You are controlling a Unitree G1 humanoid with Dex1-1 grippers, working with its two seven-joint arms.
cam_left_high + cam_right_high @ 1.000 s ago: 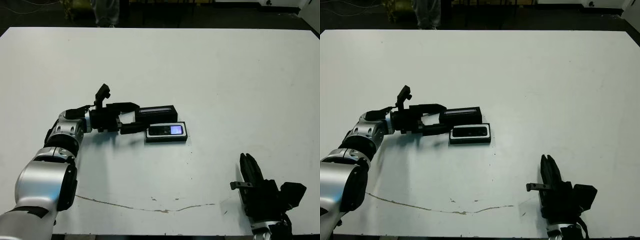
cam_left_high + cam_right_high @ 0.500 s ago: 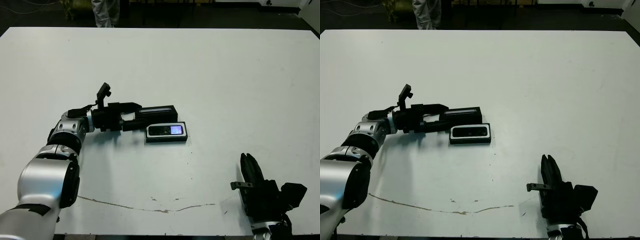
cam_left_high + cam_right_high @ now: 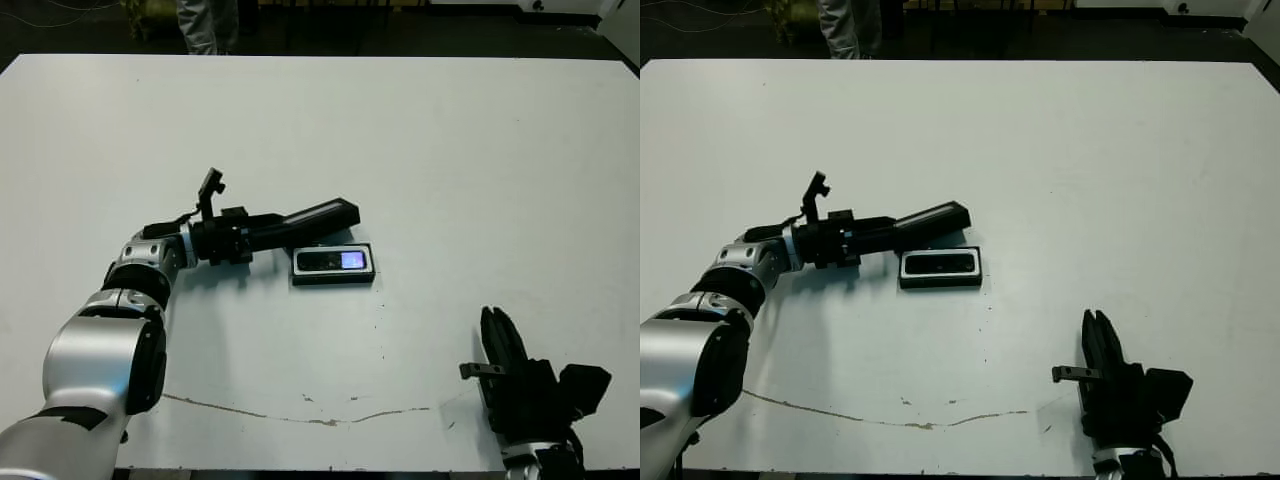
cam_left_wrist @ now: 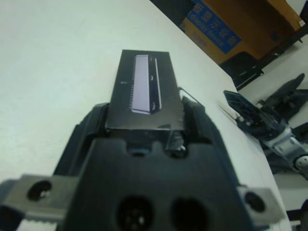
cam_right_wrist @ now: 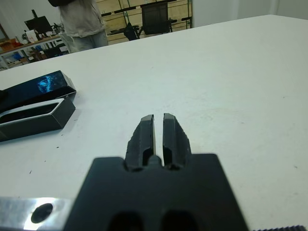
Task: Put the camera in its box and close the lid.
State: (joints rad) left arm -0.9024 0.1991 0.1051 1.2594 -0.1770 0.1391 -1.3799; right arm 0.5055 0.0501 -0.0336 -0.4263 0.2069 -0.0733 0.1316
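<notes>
Resting in the box [image 3: 333,264], the camera [image 3: 335,260] is stowed; the left hand [image 3: 262,232], clamped on the raised lid [image 3: 312,217], must cover it, the right hand [image 3: 500,345] pressed together.

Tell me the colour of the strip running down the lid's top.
Pale glossy grey, on the black rectangular lid held in the left end effector; the left wrist view shows it best.

Left arm stretched out over the table, right arm low at the near edge.
The left gripper [image 3: 262,234] is clamped on the lid [image 3: 318,216]; the right gripper [image 5: 158,131] has its fingers pressed together.
</notes>
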